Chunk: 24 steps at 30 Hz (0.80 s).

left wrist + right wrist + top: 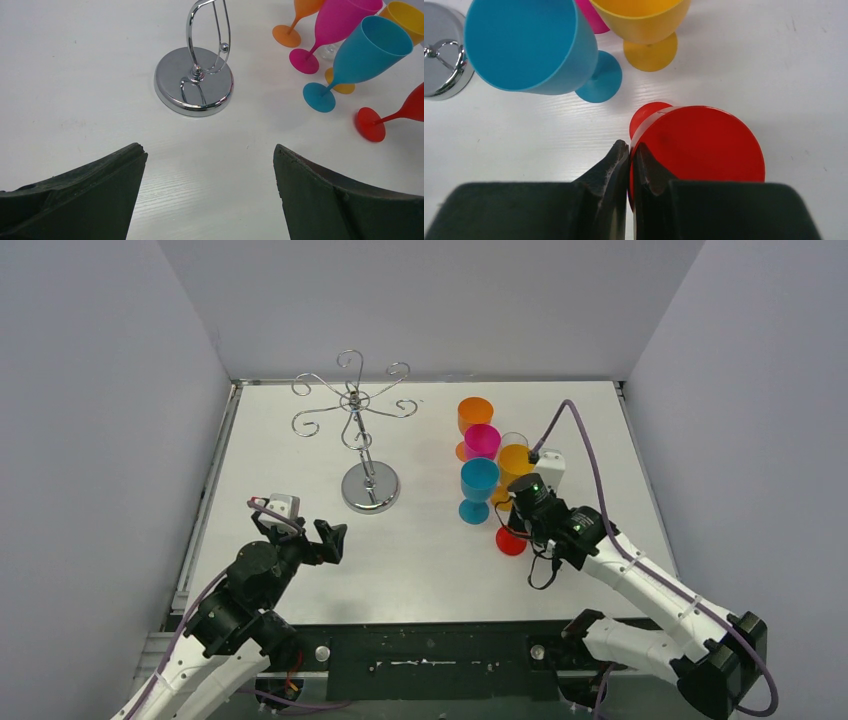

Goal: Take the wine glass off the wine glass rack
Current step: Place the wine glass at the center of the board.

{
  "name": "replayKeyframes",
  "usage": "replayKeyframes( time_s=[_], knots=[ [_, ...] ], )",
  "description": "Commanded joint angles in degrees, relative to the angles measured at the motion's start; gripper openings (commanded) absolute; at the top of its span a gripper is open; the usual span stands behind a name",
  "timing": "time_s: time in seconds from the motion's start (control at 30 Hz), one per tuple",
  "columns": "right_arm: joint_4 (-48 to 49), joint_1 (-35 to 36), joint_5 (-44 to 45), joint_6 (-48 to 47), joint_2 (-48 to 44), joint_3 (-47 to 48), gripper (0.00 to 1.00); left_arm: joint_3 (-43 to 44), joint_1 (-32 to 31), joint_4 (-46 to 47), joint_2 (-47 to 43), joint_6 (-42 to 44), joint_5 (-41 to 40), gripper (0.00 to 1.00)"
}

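my right gripper [630, 150] pinches the red wine glass [704, 145] right of the wine glass rack [370, 486]; left gripper [210, 150] hangs released.

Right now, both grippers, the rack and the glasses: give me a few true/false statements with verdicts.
1. No glass hangs on the wine glass rack. True.
2. The left gripper is shut on the rack's stem. False: its fingers are spread wide open, short of the rack's base, and hold nothing.
3. The right gripper pinches the red wine glass by its rim. True.
4. The blue wine glass lies on its side. False: it stands upright on its foot, next to the pink wine glass.
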Motion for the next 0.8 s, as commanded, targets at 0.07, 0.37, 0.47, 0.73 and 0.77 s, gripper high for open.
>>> replayKeyframes(
  time_s=[0.07, 0.37, 0.47, 0.73, 0.77],
  knots=[
    [4.86, -1.27, -5.12, -5.84, 6.27, 3.13, 0.0, 0.04, -0.17, 2.22, 0.27, -0.63, -0.22, 0.97],
    [-0.19, -1.22, -6.4, -11.14, 10.71, 7.19, 0.12, -0.13, -0.17, 2.24, 0.78, -0.81, -0.71, 0.97],
    [3.16, -1.32, -10.66, -12.65, 8.41, 6.11, 0.33, 0.0, -0.16, 2.17, 1.18, -0.98, -0.51, 0.97],
    [1.23, -1.27, -10.13, -9.06, 8.25, 9.09, 0.39, -0.17, -0.18, 2.59, 2.05, -0.88, 0.66, 0.97],
    [1.22, -1.27, -10.2, -9.09, 8.02, 9.48, 0.39, -0.17, -0.18, 2.58, 2.07, -0.9, 0.68, 0.97]
  ],
)
